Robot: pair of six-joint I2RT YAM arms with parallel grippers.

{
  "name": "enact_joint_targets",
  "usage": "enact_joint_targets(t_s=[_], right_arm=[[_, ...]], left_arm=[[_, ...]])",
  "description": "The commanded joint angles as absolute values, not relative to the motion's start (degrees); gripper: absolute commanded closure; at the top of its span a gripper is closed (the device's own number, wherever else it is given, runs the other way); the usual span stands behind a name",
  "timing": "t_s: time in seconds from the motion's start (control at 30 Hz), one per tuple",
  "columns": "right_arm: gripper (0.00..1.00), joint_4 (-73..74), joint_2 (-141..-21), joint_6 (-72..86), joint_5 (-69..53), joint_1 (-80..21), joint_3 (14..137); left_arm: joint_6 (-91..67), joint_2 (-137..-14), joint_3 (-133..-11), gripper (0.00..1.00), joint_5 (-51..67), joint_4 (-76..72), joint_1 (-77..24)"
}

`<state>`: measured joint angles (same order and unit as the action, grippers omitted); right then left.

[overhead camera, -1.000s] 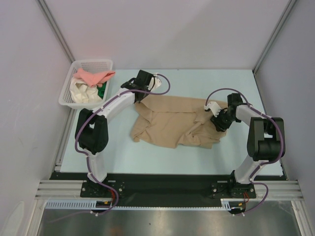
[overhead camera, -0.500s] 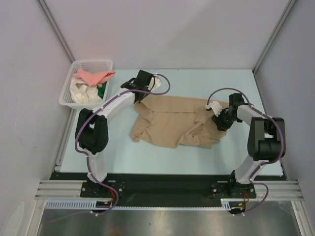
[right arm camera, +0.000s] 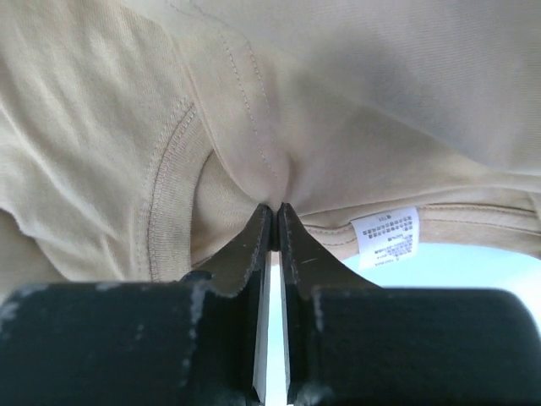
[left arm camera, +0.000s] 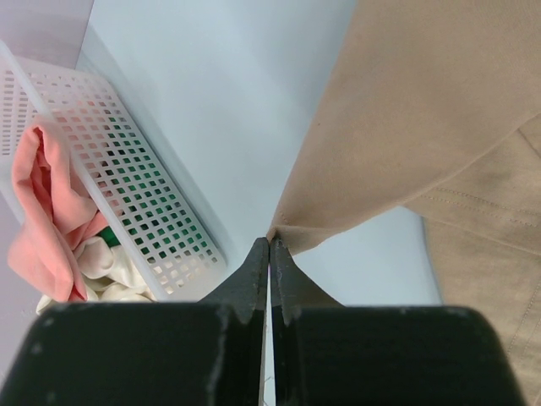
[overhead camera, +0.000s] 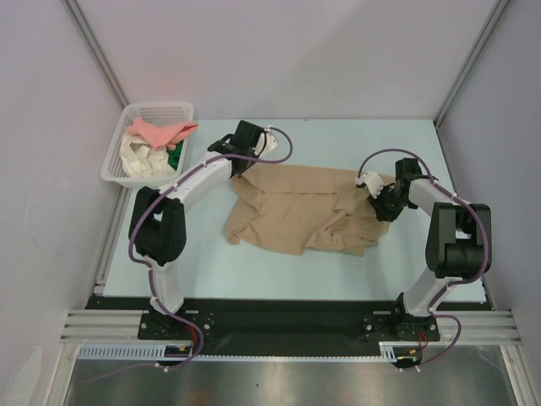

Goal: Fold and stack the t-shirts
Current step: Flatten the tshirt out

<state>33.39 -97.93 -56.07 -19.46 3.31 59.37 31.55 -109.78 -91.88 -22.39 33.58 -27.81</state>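
Note:
A large tan t-shirt [overhead camera: 296, 211] lies rumpled across the middle of the pale table. My left gripper [overhead camera: 239, 169] is shut on its far left corner, seen pinched at the fingertips in the left wrist view [left arm camera: 270, 239]. My right gripper [overhead camera: 378, 205] is shut on the shirt's right side near the collar, where the cloth [right arm camera: 254, 110] bunches at the fingertips [right arm camera: 275, 205] and a white care label [right arm camera: 387, 238] shows. A salmon-pink shirt [overhead camera: 161, 131], a cream-white one [overhead camera: 138, 156] and a bit of green cloth [overhead camera: 174, 156] lie in the basket.
A white plastic mesh basket [overhead camera: 117, 161] stands at the far left of the table, close to my left gripper; its wall also shows in the left wrist view [left arm camera: 135, 186]. Grey walls close in the back and both sides.
My right gripper has closed on the shirt's edge. The left arm has not visibly moved.

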Motion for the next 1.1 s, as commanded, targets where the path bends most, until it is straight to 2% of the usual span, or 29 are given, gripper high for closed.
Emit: enact_joint_targets(t_s=[0.0,0.13,0.2,0.23,0.57,0.83,1.07], right_arm=[[0.93,35.07,-94.57,-55.9,-19.25,3.52,62.14],[0.91,35.33,-93.96,-55.38,-18.72,3.25,63.36],[0.95,35.33,-93.61,-55.02,-18.63,3.34,63.81],[1.0,34.9,-93.34,-54.67,-18.37,3.34,63.98],[1.0,33.93,-87.63,-48.26,-15.56,4.39,67.41],[1.0,35.15,-74.81,-38.08,-11.17,7.38,77.68],[1.0,39.37,-63.03,-29.46,-7.91,11.51,92.62]], left_arm=[[32.17,-108.28,-92.46,1.0,-23.38,33.31,-28.56],[32.69,-107.84,-92.29,1.0,-23.64,33.22,-29.44],[32.87,-107.67,-92.37,1.0,-23.73,33.22,-29.62],[33.13,-107.58,-92.63,1.0,-23.82,33.4,-29.79],[32.08,-100.47,-92.64,1.0,-22.85,34.89,-30.14],[32.96,-82.3,-87.02,1.0,-22.15,37.35,-31.55],[35.42,-71.65,-93.06,1.0,-21.09,41.3,-31.99]])
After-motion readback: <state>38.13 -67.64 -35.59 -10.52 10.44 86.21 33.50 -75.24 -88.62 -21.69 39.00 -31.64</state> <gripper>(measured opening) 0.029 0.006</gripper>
